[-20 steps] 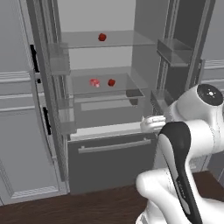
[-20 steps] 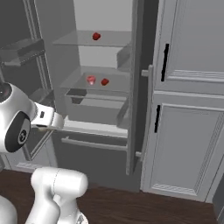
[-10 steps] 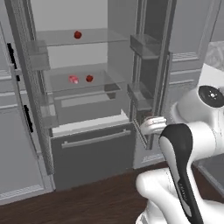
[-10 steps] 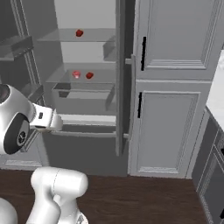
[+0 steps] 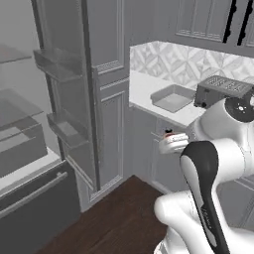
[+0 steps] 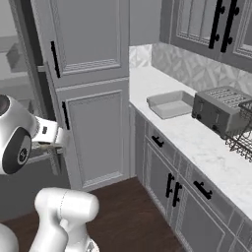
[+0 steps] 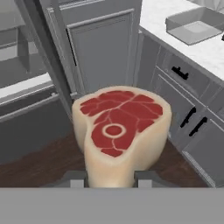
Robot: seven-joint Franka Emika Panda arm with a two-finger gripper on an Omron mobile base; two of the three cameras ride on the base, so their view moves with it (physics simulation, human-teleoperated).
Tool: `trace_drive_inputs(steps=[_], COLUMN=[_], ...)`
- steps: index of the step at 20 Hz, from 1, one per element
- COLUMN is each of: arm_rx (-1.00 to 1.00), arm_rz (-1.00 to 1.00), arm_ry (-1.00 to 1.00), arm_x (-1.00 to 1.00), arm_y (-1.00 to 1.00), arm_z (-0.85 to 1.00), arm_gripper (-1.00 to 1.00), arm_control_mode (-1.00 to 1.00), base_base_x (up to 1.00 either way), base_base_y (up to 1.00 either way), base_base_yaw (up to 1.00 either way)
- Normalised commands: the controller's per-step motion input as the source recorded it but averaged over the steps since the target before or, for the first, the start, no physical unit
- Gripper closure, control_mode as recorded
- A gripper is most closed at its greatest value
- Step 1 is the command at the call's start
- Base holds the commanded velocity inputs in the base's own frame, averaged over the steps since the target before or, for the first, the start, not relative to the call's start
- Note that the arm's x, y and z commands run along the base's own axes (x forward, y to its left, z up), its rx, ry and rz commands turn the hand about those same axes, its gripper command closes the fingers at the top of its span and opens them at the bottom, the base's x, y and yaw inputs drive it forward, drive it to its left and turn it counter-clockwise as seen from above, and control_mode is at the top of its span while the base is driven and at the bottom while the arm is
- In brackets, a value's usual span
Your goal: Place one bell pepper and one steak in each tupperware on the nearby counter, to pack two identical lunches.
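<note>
Counter (image 6: 197, 140): holds grey tupperware (image 6: 171, 104) beside toaster (image 6: 219, 110).
Jaws: clamped on steak (image 7: 119, 131), above dark wood floor (image 5: 119, 221).

Bare counter (image 6: 197, 142) between tupperware (image 6: 170, 105) and toaster (image 6: 221, 110).

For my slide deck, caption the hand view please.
Gripper shut on a raw steak, facing grey cabinets, with a grey tupperware on the marble counter.
</note>
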Motion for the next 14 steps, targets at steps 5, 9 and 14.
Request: trace_drive_inputs(steps=[5,9,14], arm_rx=[0.0,0.0,0.0], arm_rz=[0.0,0.0,0.0], arm_ry=[0.0,0.0,0.0], arm_x=[0.0,0.0,0.0], arm_y=[0.0,0.0,0.0], arm_z=[0.0,0.0,0.0], arm_gripper=[1.0,1.0,1.0], arm_control_mode=[1.0,1.0,1.0], base_base_x=[0.86,1.0,0.92], base_base_y=[-0.37,-0.12,-0.21], base_base_yaw=[-0.49,-0.21,-0.16])
